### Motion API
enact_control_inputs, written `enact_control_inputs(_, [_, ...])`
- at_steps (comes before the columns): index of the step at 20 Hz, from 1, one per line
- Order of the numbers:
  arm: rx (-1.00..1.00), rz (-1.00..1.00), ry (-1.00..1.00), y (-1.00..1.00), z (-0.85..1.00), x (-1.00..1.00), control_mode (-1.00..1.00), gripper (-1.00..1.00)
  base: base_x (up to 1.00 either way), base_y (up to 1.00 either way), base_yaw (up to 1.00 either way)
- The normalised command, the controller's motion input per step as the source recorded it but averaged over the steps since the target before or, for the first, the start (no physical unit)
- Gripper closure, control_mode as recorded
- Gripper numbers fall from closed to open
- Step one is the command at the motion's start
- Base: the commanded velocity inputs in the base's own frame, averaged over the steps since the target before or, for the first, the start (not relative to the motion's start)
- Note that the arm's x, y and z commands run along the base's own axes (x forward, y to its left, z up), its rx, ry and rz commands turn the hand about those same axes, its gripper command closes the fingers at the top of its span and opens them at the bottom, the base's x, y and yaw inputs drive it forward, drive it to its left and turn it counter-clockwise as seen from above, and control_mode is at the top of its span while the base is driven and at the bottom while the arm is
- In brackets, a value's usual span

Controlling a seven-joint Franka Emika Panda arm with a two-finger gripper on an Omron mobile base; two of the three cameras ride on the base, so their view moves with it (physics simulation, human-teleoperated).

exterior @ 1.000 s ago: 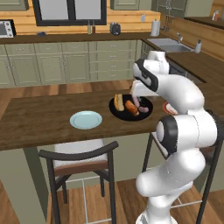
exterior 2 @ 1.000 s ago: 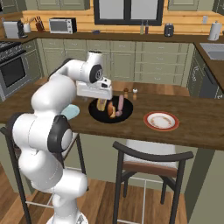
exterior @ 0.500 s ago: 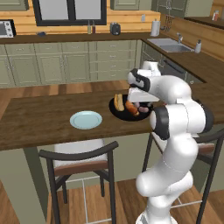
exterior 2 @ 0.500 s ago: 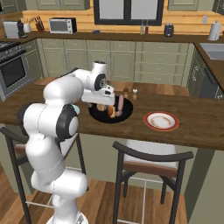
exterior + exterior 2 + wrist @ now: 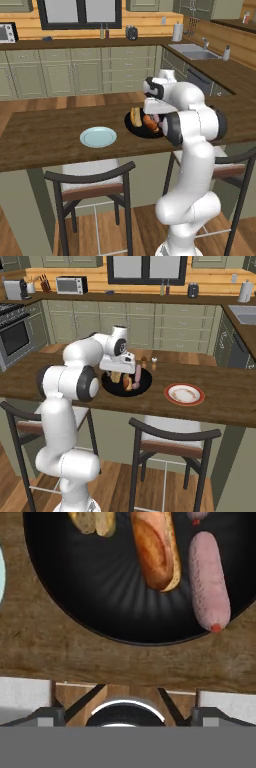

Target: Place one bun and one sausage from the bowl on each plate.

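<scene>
The claw (image 5: pixel 122 372) hangs wide open and empty above the bowl (image 5: pixel 100 587), which stands nearer the desk's (image 5: pixel 100 657) back edge between the two plates. In the hand view, bun (image 5: pixel 155 549) and sausage (image 5: pixel 207 579) lie side by side, their long axes pointing away from the claw.

Across the middle of the hand view the counter (image 5: pixel 125 662) is showing dark brown wood with visible grain and a matt finish. The black bowl (image 5: pixel 110 597) above it is looking smooth, with faint ribs catching a soft sheen. In it, the bun (image 5: pixel 155 549) is showing a browned, glossy crust, and the pink sausage (image 5: pixel 208 582) at right is looking smooth and slightly dimpled. At left in the left base view, the pale blue plate (image 5: pixel 98 136) is appearing smooth and matt; the chair (image 5: pixel 90 187) below is showing dark metal-like tubing.
</scene>
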Motion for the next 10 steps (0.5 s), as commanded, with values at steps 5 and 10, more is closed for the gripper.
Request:
enact_control_inputs(5, [0.00, 0.00, 0.06, -0.08, -0.43, 0.57, -1.00, -1.00, 0.00, 0.00, 0.00])
enact_control_inputs(10, [0.00, 0.00, 0.06, -0.01, -0.41, 0.51, -1.00, -1.00, 0.00, 0.00, 0.00])
